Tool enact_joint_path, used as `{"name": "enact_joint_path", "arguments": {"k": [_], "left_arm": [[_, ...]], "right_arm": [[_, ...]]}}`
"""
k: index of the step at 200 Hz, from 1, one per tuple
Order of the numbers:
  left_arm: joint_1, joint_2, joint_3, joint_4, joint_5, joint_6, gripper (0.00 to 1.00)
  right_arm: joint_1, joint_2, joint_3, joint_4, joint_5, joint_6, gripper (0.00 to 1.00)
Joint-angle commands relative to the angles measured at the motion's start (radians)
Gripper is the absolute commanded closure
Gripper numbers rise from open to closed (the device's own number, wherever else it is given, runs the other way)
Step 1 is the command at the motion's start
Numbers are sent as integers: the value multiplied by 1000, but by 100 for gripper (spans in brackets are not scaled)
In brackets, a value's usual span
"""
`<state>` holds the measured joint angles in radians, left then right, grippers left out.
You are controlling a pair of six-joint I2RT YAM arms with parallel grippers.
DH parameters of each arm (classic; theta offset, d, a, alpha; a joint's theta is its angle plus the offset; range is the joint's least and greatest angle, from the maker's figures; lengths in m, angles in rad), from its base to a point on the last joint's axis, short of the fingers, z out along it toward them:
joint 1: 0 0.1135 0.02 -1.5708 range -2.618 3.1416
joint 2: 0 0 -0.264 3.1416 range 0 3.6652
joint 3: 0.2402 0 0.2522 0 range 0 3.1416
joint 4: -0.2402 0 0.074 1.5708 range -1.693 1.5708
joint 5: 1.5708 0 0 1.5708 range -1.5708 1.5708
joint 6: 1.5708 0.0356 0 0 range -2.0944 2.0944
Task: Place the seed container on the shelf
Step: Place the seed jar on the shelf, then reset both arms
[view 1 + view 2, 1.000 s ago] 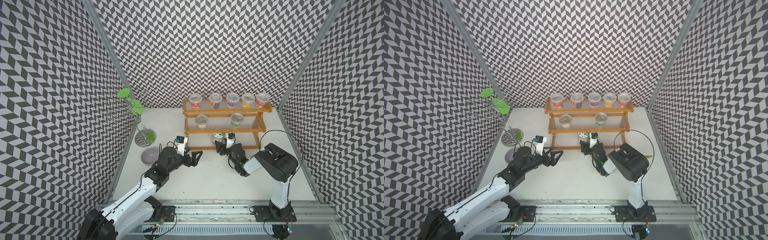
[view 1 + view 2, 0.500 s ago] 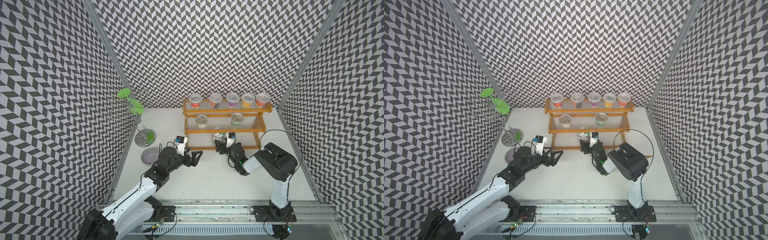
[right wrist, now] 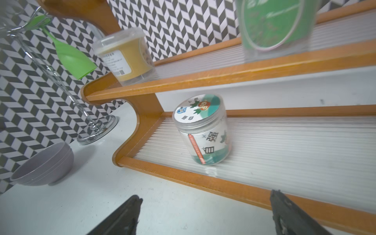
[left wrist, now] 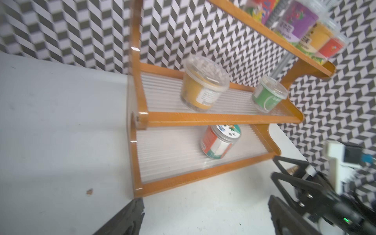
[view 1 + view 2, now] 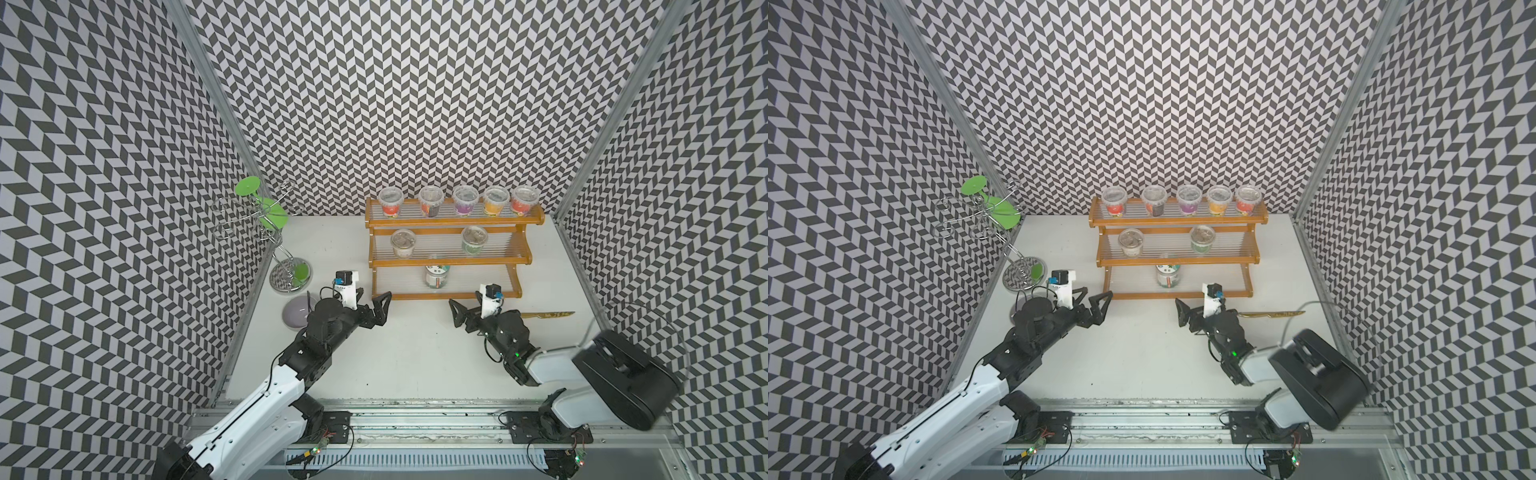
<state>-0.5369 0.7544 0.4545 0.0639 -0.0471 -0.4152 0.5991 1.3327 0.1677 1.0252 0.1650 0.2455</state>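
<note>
Seed container (image 5: 437, 277) stood on the shelf's (image 5: 451, 262) bottom tier. Right fingers (image 5: 457, 309) and left fingers (image 5: 383, 305), both spread wide and empty, were just before the shelf. Any forward sweep could topple the container.

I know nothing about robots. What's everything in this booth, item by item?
shelf: one, orange-brown wood with clear ribbed tiers, at the back of the table
top-tier tubs: five, clear with red, dark, purple, yellow and red labels, in a row
middle-tier tubs: two, one tan, one green
seed container: one, clear with a green, red and white label, standing on the bottom tier
wire stand: one, silver with green discs, by the left wall
bowl: one, grey-lilac, in front of the stand
utensil: one, gold-coloured, flat on the table
table: one, white
left gripper: one, black, open, empty
right gripper: one, black, open, empty
</note>
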Motion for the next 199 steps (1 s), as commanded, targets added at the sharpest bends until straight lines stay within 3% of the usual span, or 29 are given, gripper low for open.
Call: {"name": "enact_joint_path", "arguments": {"k": [1, 15, 40, 61, 77, 93, 105, 133, 159, 199], "left_arm": [[7, -48, 2, -21, -206, 13, 0], [11, -64, 3, -9, -311, 14, 0], [24, -61, -2, 65, -459, 80, 0], [42, -48, -23, 161, -580, 155, 0], [82, -22, -55, 276, -627, 228, 0], [164, 37, -87, 391, -589, 316, 0], [253, 104, -102, 450, -487, 363, 0], [389, 227, -131, 518, -403, 370, 0], [451, 298, -245, 760, -240, 407, 0], [504, 523, -277, 1010, -104, 415, 0]], "right_arm": [[-2, -213, 20, -241, 148, -107, 1], [-14, -338, 19, -298, 260, -100, 0], [-47, -514, -6, -285, 294, -201, 0], [-83, -561, 16, -302, 379, -290, 0], [-167, -525, 45, -321, 408, -307, 0], [-271, -451, 46, -305, 432, -249, 0], [-344, -388, 41, -271, 363, -251, 0], [-475, -226, 20, -225, 291, -231, 0], [-566, -188, 0, -169, 93, -209, 0], [-587, -121, -58, 95, 16, -225, 0]]}}
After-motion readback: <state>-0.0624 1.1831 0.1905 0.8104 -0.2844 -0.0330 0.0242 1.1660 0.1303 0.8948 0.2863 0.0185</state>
